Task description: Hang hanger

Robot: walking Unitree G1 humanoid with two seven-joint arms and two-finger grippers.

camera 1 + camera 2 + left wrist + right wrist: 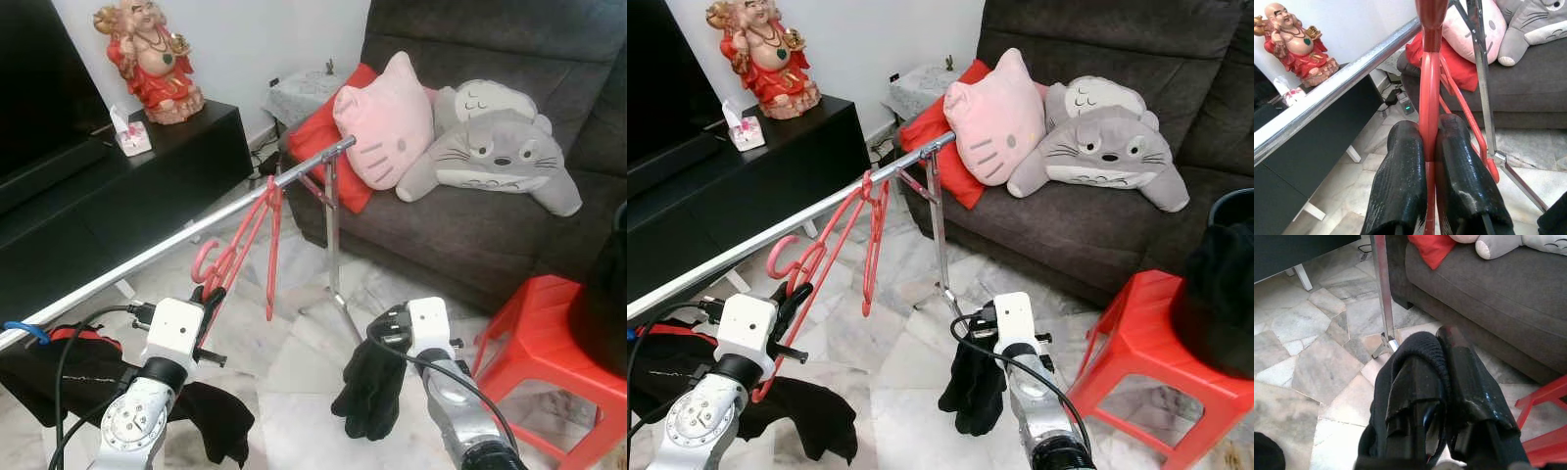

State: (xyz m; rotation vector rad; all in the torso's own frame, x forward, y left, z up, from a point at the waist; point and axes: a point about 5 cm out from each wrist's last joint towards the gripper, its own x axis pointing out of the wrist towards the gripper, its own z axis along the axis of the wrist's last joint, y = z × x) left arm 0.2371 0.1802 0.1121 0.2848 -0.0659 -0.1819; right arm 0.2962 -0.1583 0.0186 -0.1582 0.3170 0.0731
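A dark grey sofa carries plush cushions at its left end. A chrome rail slants before it over the marble floor. The red hanger lies beside the rail, pinched in the left gripper. The right gripper clamps a black garment.

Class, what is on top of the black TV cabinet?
On the black TV cabinet stand a red laughing Buddha statue and a small tissue pack. To their left stands a dark screen.
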